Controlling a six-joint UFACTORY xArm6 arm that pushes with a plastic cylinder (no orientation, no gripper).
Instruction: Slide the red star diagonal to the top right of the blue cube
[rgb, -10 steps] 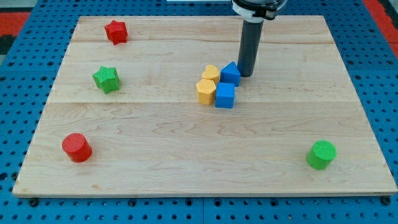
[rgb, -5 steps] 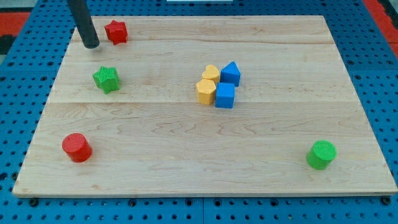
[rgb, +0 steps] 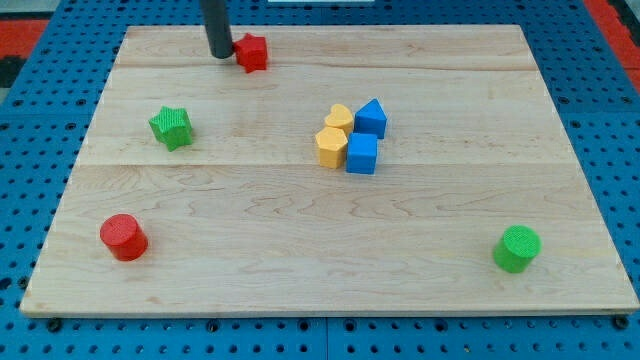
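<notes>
The red star (rgb: 252, 52) lies near the top of the wooden board, left of centre. My tip (rgb: 220, 56) is right against its left side. The blue cube (rgb: 361, 154) sits near the board's middle, in a cluster with a second blue block (rgb: 370, 118) just above it and two yellow blocks (rgb: 332, 146) (rgb: 339, 118) on its left. The red star is far up and to the left of the blue cube.
A green star (rgb: 172, 127) lies at the left. A red cylinder (rgb: 124, 237) is at the lower left. A green cylinder (rgb: 517, 248) is at the lower right. The board's top edge (rgb: 320, 28) runs just above the red star.
My tip went from beside the blue blocks to the red star's left side, then pushed the star to the right along the top of the board.
</notes>
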